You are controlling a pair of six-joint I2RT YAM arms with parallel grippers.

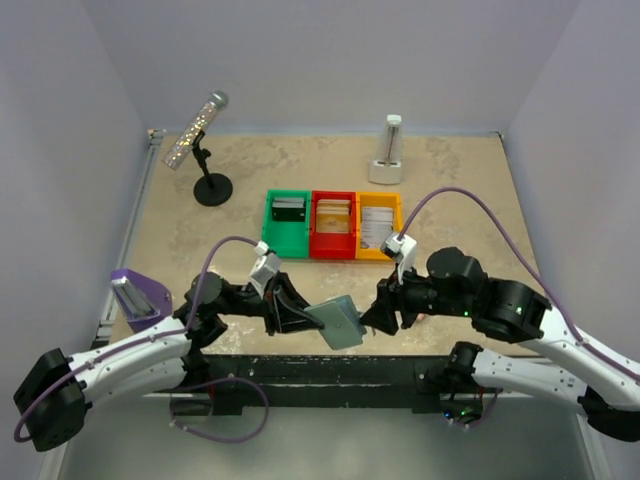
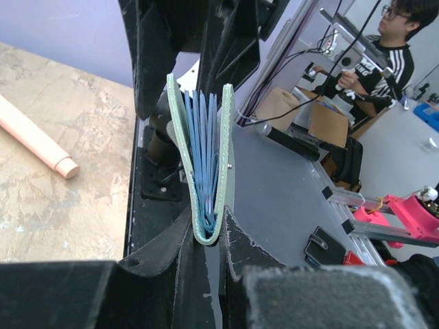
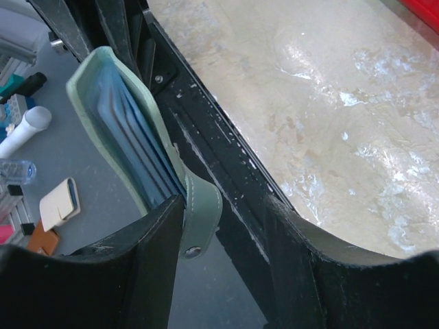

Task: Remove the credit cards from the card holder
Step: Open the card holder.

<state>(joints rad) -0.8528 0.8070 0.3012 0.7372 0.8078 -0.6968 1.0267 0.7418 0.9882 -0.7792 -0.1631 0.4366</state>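
**Desk point(image 1: 450, 180) edge: card holder point(image 1: 338, 322) pinched aloft, cards not yet out**

Nearest the bases, both arms lay low and reached inward, elbows out, wrists turned to face each other. The left pincer point(image 2: 209, 241) was clenched on the holder's folded spine, with the open edges pointing away from it. The holder hung in the air above the black front rail point(image 1: 300, 365), off the desk. Between its two panels showed thin blue edges, most likely the credit cards point(image 2: 204, 137) in their pockets, though cards and pocket leaves could not be told apart. The right pincer point(image 3: 230, 229) stood spread, grasping nothing, one finger just beside the strap tab point(image 3: 200, 223).

To do this step well, I judged, the left grip should hold firm on the spine. The right should close on a single card edge, clear of the tab, and draw straight along the pocket.

Farther off sat the green bin point(image 1: 268, 225), red bin point(image 1: 333, 254) and yellow bin point(image 1: 377, 256) in a row, each with cards inside.
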